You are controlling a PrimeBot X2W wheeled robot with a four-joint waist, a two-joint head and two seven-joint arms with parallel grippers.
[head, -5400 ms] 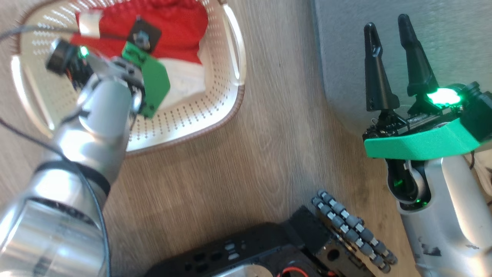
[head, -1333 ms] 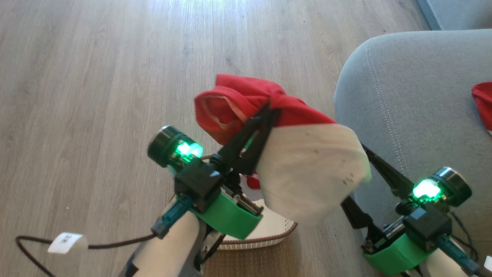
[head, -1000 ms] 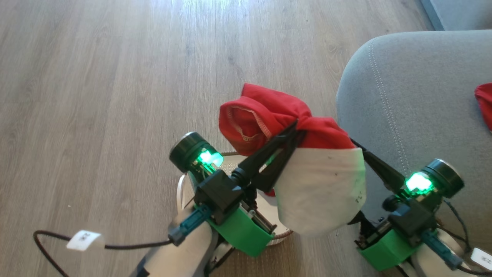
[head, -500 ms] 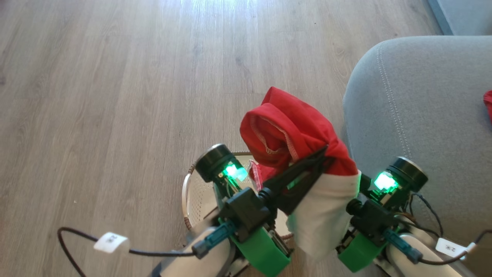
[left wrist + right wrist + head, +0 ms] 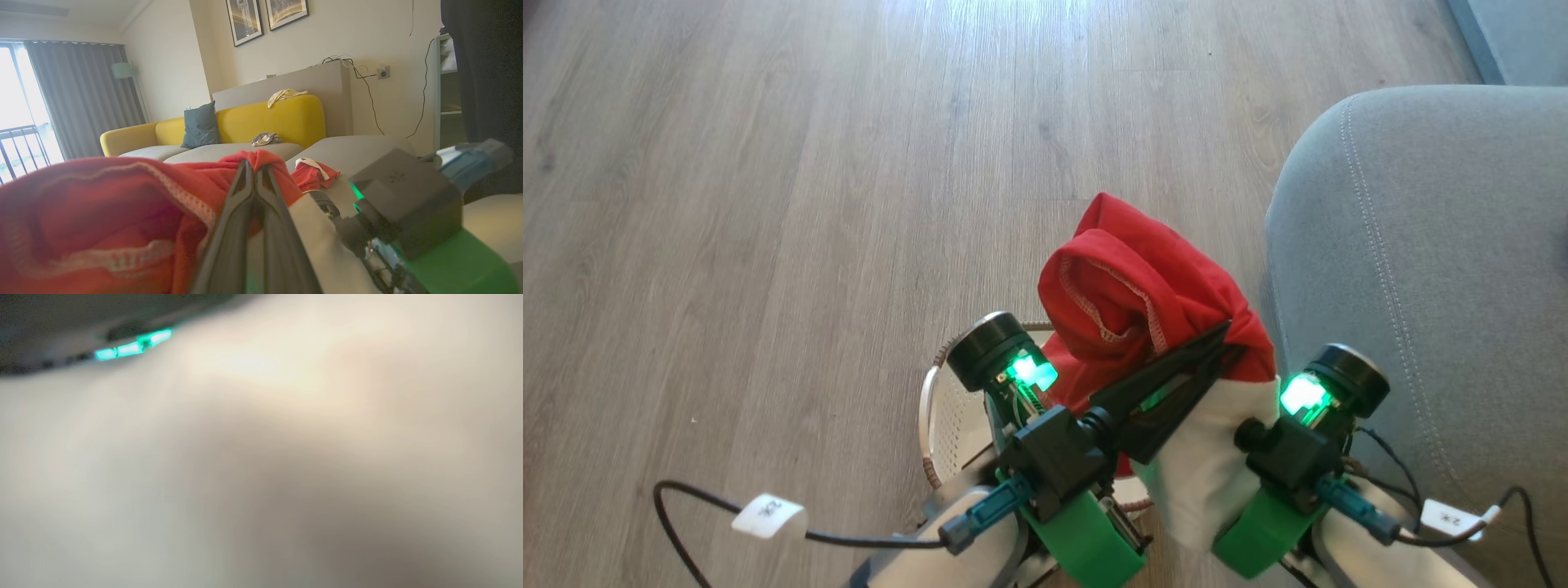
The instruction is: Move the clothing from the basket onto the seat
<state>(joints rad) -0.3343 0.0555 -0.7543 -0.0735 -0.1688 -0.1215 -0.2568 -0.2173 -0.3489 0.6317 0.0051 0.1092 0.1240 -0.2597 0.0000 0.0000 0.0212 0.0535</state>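
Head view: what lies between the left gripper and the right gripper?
The red-and-white garment: the left gripper pinches its red part, and its white band hangs down beside the right gripper. The head view shows this.

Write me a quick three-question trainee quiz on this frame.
1. True or false: the left gripper is shut on a red garment.
2. The basket sits: A) on a table; B) on the floor; C) on a shelf.
3. Left wrist view: what lies on the seat?
Key: 1 true; 2 B; 3 a second red garment.
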